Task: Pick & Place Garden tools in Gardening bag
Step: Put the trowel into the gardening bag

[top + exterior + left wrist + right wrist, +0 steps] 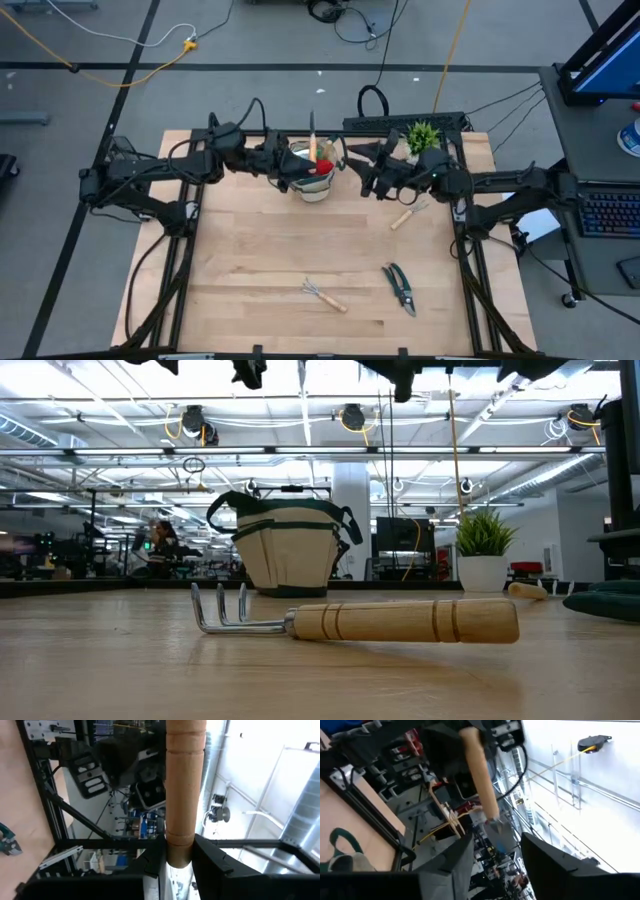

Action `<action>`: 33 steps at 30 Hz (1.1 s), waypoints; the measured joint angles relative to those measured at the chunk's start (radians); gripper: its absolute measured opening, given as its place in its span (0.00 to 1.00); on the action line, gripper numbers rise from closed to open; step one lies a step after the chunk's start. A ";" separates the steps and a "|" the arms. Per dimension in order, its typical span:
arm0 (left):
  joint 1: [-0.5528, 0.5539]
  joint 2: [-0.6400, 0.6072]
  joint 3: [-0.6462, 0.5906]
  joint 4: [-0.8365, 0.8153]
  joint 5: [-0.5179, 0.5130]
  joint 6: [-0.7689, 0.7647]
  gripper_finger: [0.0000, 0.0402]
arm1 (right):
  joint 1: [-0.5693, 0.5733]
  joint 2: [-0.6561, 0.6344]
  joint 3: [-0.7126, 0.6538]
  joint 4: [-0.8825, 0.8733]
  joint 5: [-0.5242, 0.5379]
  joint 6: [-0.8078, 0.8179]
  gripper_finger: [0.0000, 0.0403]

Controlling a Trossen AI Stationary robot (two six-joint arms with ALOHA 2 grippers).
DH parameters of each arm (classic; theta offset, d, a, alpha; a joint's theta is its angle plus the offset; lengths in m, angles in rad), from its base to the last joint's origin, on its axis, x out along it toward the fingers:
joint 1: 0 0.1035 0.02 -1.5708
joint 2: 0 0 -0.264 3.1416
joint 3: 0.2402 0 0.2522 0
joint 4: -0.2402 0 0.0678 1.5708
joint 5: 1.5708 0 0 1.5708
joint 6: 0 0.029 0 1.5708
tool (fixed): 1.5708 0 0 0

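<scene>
The beige gardening bag (313, 183) stands at the far middle of the table, with something red (323, 166) in it. My left gripper (290, 162) is at the bag's left rim, shut on a wooden-handled tool (312, 143) held above the bag. In the right wrist view the tool's wooden handle (481, 775) ends in a silver part. My right gripper (372, 180) is just right of the bag, and its fingers (495, 865) are open with nothing between them. A hand fork (408, 213), a rake (325, 295) and pruning shears (400, 288) lie flat on the table. My left gripper pinches the wooden handle near its butt end (180, 847) between its two fingers (212, 857). The fingers come about level from the table's left and lie across the handle. The tool is lifted clear of the table, above the bag.
A small potted plant (423, 136) stands at the far right, behind my right arm. In the low view the rake (360, 622) lies in front of the bag (290, 550). Bare wood lies in the table's middle and on its near left.
</scene>
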 joint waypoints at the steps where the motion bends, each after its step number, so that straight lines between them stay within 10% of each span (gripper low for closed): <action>1: 0.000 0.000 0.000 0.000 -0.004 -0.012 0.17 | 0.005 0.011 0.007 0.001 0.000 0.000 0.41; 33: -0.073 0.030 0.000 -0.038 -0.053 -0.193 0.17 | 0.112 0.284 0.237 -0.036 0.051 -0.261 0.50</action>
